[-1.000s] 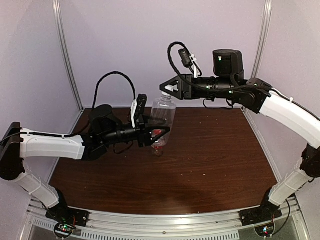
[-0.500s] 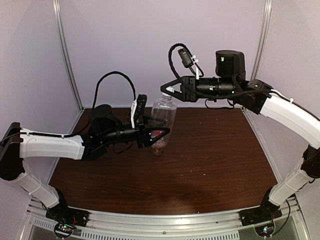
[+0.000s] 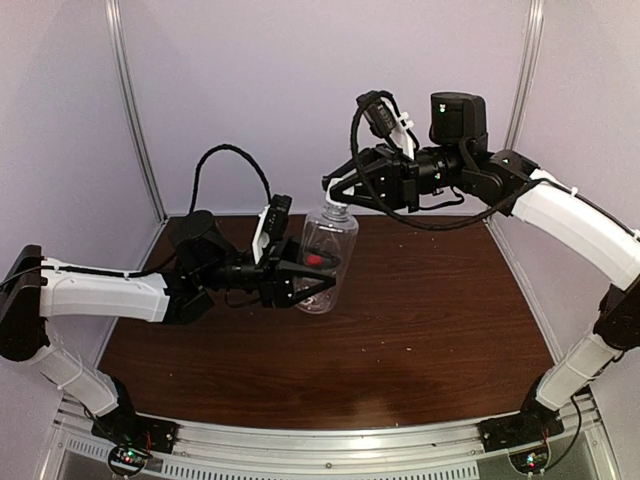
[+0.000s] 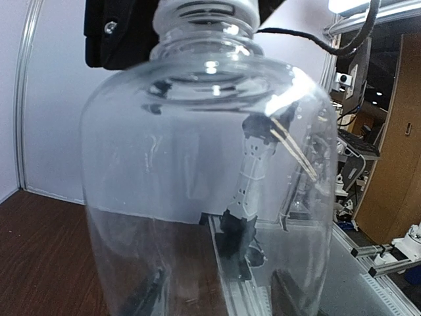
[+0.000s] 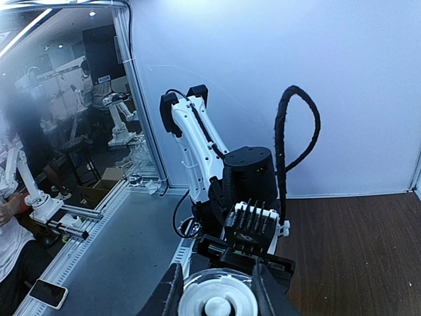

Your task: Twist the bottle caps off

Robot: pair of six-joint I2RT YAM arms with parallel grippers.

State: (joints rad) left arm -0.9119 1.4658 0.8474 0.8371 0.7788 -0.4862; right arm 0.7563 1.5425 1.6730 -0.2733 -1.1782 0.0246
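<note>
Clear bottle under white cap

The clear bottle is cropped at base and neck in the left wrist view (dark shapes low behind its plastic cannot be made out). The white cap is cut off by the right wrist view's lower edge. From above, a red object is seen only blurred through the bottle.

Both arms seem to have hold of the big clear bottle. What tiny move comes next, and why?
Probably the right gripper should turn the white cap it pinches, since the cap sits on the neck and the left gripper grips the clear bottle to steady it.
</note>
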